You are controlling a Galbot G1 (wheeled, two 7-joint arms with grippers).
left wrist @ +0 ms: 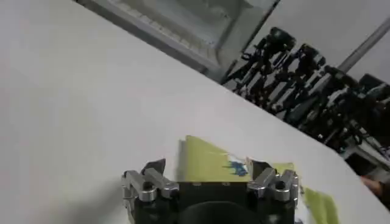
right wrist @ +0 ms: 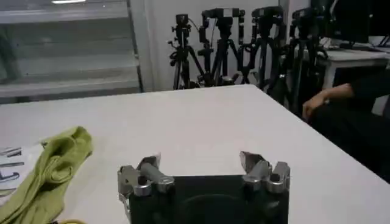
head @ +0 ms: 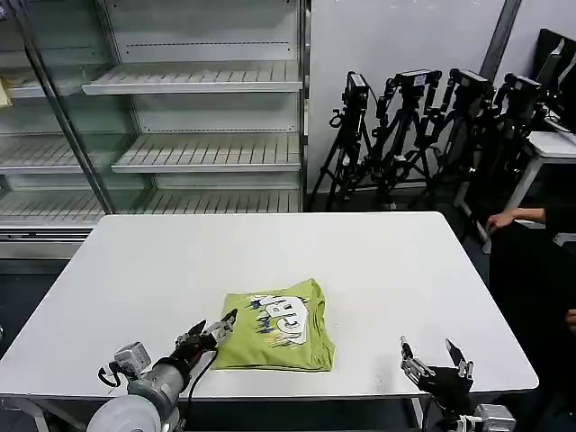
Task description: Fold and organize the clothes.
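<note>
Lime-green T-shirt (head: 280, 337) lying folded, print up, near the table (head: 162, 261) front edge. Left gripper (head: 216, 329) spread wide just beside its left edge; right gripper (head: 436, 357) parked apart, fingers spread. Folding apparently done; next, squaring up or setting aside.

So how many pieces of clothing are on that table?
1: a folded lime-green T-shirt lies graphic side up near the table's front edge, just beyond the left gripper. Nothing seems hidden beneath it.

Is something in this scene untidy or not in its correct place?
Mostly no. The folded T-shirt lies slightly askew to the table edge, its right side bunched and wrinkled. Left gripper is open beside it; right gripper is open, apart.
</note>
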